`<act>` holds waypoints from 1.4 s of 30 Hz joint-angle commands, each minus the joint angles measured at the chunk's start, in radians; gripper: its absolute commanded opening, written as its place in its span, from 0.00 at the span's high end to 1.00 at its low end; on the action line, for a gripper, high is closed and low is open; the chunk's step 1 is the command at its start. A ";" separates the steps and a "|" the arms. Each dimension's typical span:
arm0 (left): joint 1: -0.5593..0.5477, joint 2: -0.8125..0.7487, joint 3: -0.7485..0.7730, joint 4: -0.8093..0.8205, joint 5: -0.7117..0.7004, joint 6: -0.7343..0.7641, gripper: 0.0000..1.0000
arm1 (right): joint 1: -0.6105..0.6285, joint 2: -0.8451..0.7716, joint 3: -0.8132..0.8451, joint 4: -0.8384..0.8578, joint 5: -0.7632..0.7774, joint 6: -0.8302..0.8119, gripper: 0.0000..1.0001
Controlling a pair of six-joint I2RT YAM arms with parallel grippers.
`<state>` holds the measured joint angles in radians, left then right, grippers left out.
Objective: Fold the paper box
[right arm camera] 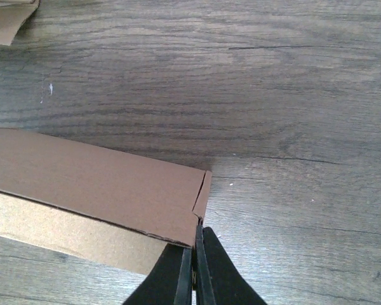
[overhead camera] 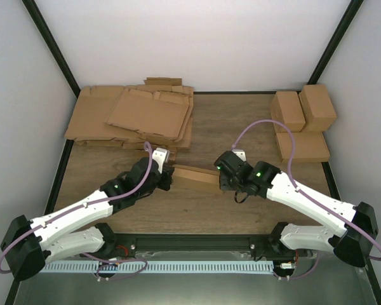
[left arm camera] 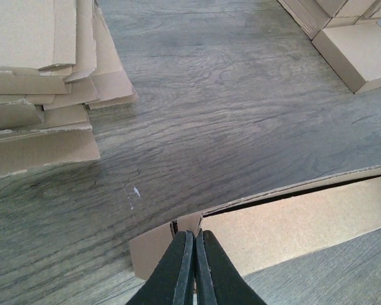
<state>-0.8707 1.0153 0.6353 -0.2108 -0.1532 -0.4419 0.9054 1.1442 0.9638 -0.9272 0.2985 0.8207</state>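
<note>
The paper box is a long, half-folded strip of brown cardboard held between my two arms over the middle of the table. My left gripper is at its left end. In the left wrist view the black fingers are pressed together on a small end tab of the paper box. My right gripper is at the right end. In the right wrist view its fingers are shut on the edge of the narrow end flap of the paper box, whose top panel lies folded over.
A pile of flat cardboard sheets lies at the back left, also seen in the left wrist view. Three folded small boxes stand at the back right. Black frame posts run along the table's sides.
</note>
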 commanded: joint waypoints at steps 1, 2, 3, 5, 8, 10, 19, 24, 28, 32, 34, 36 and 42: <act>-0.009 -0.022 -0.018 0.033 0.020 -0.003 0.96 | -0.003 -0.017 -0.014 0.043 -0.019 -0.005 0.99; -0.009 -0.024 -0.021 0.033 0.021 -0.004 0.96 | -0.002 -0.016 -0.018 0.046 -0.023 -0.005 0.99; -0.009 -0.026 -0.025 0.033 0.021 -0.004 0.96 | -0.002 -0.016 -0.022 0.048 -0.026 -0.005 0.99; -0.010 -0.030 -0.030 0.033 0.023 -0.005 0.96 | -0.003 -0.017 -0.029 0.048 -0.029 -0.004 0.99; -0.008 -0.031 -0.036 0.037 0.027 -0.005 0.96 | -0.002 -0.018 -0.036 0.052 -0.033 -0.001 0.99; -0.009 -0.030 -0.039 0.039 0.030 -0.007 0.96 | -0.003 -0.020 -0.040 0.054 -0.033 0.004 0.99; -0.009 -0.035 -0.051 0.040 0.039 -0.012 0.96 | -0.002 -0.028 -0.042 0.042 -0.030 0.016 0.99; -0.009 -0.032 -0.068 0.053 0.032 -0.022 0.96 | -0.002 -0.038 -0.059 0.056 -0.033 0.026 0.99; -0.011 -0.042 -0.084 0.064 0.026 -0.027 0.96 | -0.002 -0.040 -0.086 0.068 -0.040 0.049 0.99; -0.011 -0.044 -0.093 0.067 0.023 -0.026 0.96 | -0.002 -0.047 -0.102 0.084 -0.061 0.066 0.99; -0.013 -0.040 -0.099 0.070 0.023 -0.027 0.96 | -0.004 -0.047 -0.107 0.082 -0.059 0.063 0.99; -0.014 -0.037 -0.105 0.075 0.022 -0.028 0.96 | -0.002 -0.042 -0.110 0.064 -0.044 0.067 0.99; -0.024 -0.046 -0.142 0.108 0.010 -0.042 0.96 | -0.002 -0.054 -0.186 0.099 -0.070 0.094 0.99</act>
<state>-0.8761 0.9733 0.5331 -0.1150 -0.1593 -0.4686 0.9054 1.0859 0.8707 -0.8043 0.2924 0.8738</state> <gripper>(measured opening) 0.039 0.017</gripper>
